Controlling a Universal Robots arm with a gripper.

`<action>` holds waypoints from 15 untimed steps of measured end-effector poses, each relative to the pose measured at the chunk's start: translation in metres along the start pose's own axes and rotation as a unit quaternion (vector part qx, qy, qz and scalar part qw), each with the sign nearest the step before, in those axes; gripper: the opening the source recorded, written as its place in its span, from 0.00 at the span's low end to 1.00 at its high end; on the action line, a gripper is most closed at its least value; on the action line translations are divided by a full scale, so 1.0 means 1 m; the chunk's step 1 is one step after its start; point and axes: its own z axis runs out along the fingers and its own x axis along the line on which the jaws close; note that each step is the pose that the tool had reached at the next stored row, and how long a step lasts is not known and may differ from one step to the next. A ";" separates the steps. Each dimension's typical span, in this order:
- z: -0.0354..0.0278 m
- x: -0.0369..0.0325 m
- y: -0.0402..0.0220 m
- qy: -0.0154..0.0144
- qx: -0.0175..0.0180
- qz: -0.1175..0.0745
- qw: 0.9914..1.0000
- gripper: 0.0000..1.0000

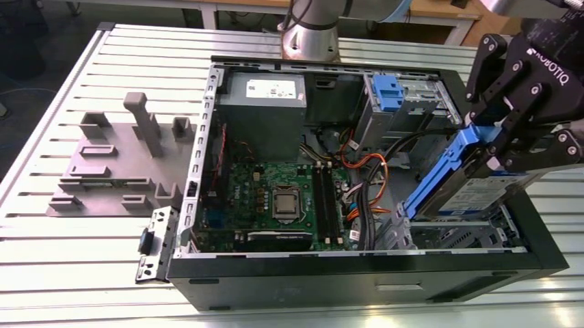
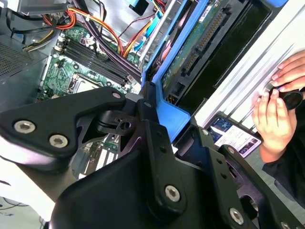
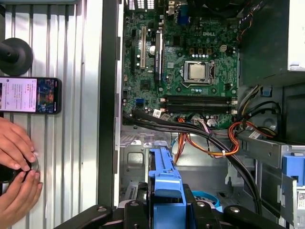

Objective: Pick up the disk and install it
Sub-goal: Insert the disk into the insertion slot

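Observation:
The disk [image 1: 476,193], a silver drive with a white-and-blue label in a blue plastic carrier, hangs tilted over the drive bay [image 1: 456,236] at the exterior view's right end of the open computer case [image 1: 365,270]. My gripper [image 1: 485,140] is shut on the carrier's upper blue edge. In the second wrist view the black fingers [image 2: 152,138] clamp the blue carrier, with the disk [image 2: 198,45] showing its green circuit-board side. The first wrist view has the carrier's blue end [image 3: 164,183] between the gripper [image 3: 164,210] links, above the case's metal floor.
Inside the case lie the motherboard [image 1: 273,198], a grey power supply [image 1: 260,102], a blue latch piece [image 1: 388,92] and orange and black cables [image 1: 365,171]. A grey fixture [image 1: 119,157] stands on the slatted table. A person's hands [image 3: 16,167] and a phone [image 3: 28,95] are beside the case.

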 end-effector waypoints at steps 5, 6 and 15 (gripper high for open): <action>0.0039 0.0003 0.0000 0.000 0.000 0.000 1.000 0.36; 0.0048 0.0003 0.0000 0.000 0.000 0.000 1.000 0.36; 0.0132 0.0011 0.0000 0.000 0.000 0.000 1.000 0.36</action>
